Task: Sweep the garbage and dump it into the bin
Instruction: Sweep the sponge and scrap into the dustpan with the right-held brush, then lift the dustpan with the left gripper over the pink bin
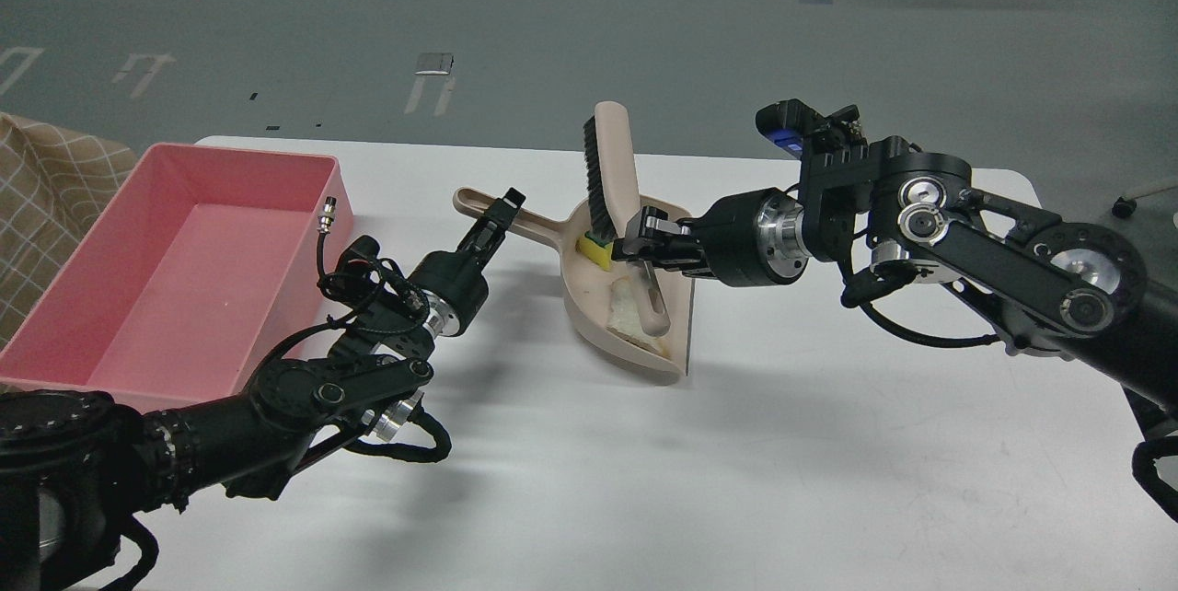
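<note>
A beige dustpan (664, 341) sits mid-table, its handle (534, 225) pointing left. My left gripper (502, 215) is shut on that handle. My right gripper (644, 239) is shut on the handle of a beige brush (611, 169) with black bristles, held upright above the pan's back. Inside the pan lie a yellow-green piece (594, 249) and a pale white piece (624, 314). The pink bin (175, 260) stands empty at the table's left.
The white table (736, 480) spreads to the front and right. A beige checked cloth (46, 195) lies beyond the bin at the far left. Grey floor lies behind the table.
</note>
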### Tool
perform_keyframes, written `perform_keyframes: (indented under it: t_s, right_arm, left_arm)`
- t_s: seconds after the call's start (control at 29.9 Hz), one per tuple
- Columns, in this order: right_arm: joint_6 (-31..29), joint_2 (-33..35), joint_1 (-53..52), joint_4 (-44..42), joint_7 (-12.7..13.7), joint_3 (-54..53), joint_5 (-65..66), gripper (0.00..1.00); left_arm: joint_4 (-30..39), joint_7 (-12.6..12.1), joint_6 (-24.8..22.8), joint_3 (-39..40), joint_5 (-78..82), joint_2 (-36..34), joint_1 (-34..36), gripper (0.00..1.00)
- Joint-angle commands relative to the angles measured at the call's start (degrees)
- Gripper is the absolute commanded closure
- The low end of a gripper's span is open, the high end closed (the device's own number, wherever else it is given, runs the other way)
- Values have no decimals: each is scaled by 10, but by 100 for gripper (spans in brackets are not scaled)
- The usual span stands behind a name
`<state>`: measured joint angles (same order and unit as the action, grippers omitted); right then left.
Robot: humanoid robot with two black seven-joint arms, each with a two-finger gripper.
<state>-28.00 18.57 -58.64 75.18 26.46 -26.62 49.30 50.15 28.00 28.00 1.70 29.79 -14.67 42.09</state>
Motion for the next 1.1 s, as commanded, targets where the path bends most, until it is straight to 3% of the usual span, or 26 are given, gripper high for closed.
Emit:
perform_keyframes:
  t_s: [0.0, 0.74, 1.07]
  right_arm:
    - [0, 13, -6, 1, 0, -6, -1, 100]
    - [0, 221, -14, 28, -3, -30, -22, 100]
    - [0, 246, 39, 25, -3, -31, -32, 100]
  left_arm:
    - [4, 0, 0, 8, -9, -1, 0, 100]
    - [23, 0, 0, 81, -68, -33, 8, 100]
    - [49, 0, -13, 112, -95, -91, 20, 100]
